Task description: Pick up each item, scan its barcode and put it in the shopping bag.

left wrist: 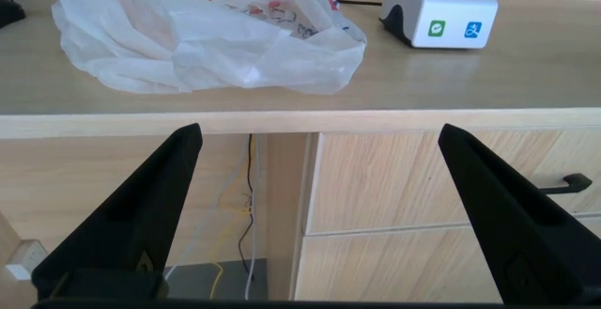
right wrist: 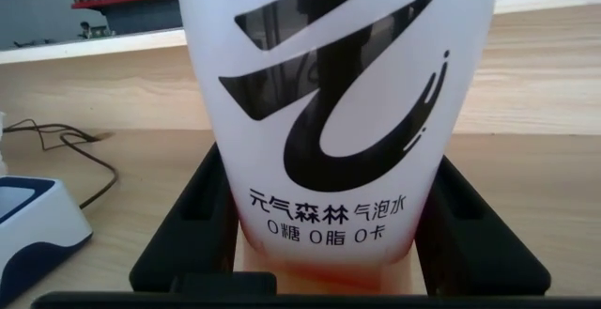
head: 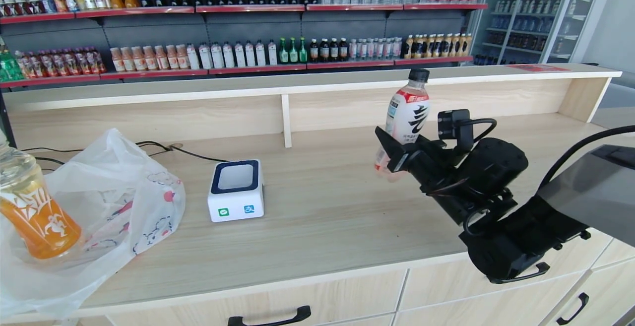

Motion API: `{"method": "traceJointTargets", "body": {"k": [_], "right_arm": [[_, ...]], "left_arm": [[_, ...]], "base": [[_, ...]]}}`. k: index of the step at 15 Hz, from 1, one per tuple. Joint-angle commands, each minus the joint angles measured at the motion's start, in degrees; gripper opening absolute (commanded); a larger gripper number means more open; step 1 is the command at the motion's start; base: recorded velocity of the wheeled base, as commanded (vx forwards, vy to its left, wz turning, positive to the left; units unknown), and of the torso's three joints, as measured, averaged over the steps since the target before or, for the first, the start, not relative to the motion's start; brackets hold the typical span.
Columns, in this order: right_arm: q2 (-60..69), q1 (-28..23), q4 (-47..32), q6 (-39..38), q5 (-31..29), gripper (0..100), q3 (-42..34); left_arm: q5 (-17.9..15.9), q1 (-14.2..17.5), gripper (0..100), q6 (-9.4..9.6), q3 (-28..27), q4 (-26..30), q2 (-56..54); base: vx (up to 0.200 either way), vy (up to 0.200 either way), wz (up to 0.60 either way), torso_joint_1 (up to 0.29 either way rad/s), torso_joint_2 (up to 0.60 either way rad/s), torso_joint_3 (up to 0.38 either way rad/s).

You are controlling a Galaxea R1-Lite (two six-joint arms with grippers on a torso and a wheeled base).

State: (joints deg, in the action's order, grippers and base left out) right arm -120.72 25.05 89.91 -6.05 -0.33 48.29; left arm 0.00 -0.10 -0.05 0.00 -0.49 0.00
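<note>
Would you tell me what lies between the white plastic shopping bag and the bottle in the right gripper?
A white cube scanner with a blue-rimmed top stands there, as the head view shows.

Right claw [head: 389,153] tight, left claw [left wrist: 317,145] wide.

Counter [head: 322,207] stretch between scanner [head: 236,190] and bottle [head: 408,112] (bag [head: 114,187] leftward)

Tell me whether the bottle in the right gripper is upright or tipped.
Roughly upright, tilted slightly: the bottle has its cap on top, with the right gripper clamping its lower half.
</note>
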Motion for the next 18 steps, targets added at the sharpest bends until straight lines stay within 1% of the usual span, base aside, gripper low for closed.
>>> {"method": "traceJointTargets", "body": {"k": [1,3,4,11,18], "right_arm": [[5.5,0.3,0.1,-0.3,0.0,0,-3.6],[7.8,0.6,0.1,-0.5,-0.1,0,-6.5],[9.9,1.2,0.1,-0.3,-0.1,0,-9.1],[16.6,2.3,0.1,-0.3,-0.2,0,-14.4],[26.4,2.5,0.1,-0.5,0.0,0,-21.3]], "left_arm": [[0.0,0.0,100,-0.21,0.0,0.0,0.0],[0.0,0.0,100,-0.21,0.0,0.0,0.0],[0.0,0.0,100,-0.3,0.0,0.0,0.0],[0.0,0.0,100,-0.21,0.0,0.0,0.0],[0.1,0.0,100,-0.48,0.0,0.0,0.0]], "base": [[0.0,0.0,0.0,0.0,0.0,0.0],[0.0,0.0,0.0,0.0,0.0,0.0],[0.0,0.0,0.0,0.0,0.0,0.0],[0.0,0.0,0.0,0.0,0.0,0.0],[0.0,0.0,0.0,0.0,0.0,0.0]]}}
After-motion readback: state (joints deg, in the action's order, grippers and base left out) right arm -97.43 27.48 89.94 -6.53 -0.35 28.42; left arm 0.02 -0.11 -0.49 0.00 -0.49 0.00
